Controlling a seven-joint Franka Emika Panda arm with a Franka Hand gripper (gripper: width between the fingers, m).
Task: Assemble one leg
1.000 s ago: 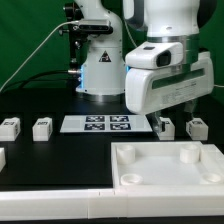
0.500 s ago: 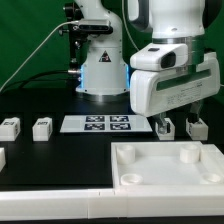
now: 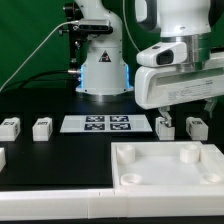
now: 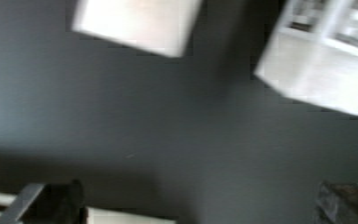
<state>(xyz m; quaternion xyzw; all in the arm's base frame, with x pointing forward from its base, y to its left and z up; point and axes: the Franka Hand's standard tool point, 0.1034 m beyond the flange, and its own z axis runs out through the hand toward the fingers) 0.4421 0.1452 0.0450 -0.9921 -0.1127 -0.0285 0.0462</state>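
Several white block legs with tags stand on the black table: two at the exterior view's left (image 3: 9,127) (image 3: 41,128) and two at its right (image 3: 165,127) (image 3: 197,127). The large white tabletop (image 3: 150,170) lies in front at the right. My gripper (image 3: 183,108) hovers just above the two right legs, touching neither. In the blurred wrist view the gripper (image 4: 197,205) is open and empty, its dark fingers (image 4: 43,200) far apart, and two white blocks (image 4: 137,25) (image 4: 318,65) lie on the table beyond them.
The marker board (image 3: 95,123) lies flat between the two pairs of legs. Another white piece (image 3: 1,157) shows at the left edge. The robot base (image 3: 98,60) and cables stand behind. A white edge (image 4: 140,215) shows near one finger.
The gripper has moved toward the exterior view's right, now over the two right legs. No part has moved.
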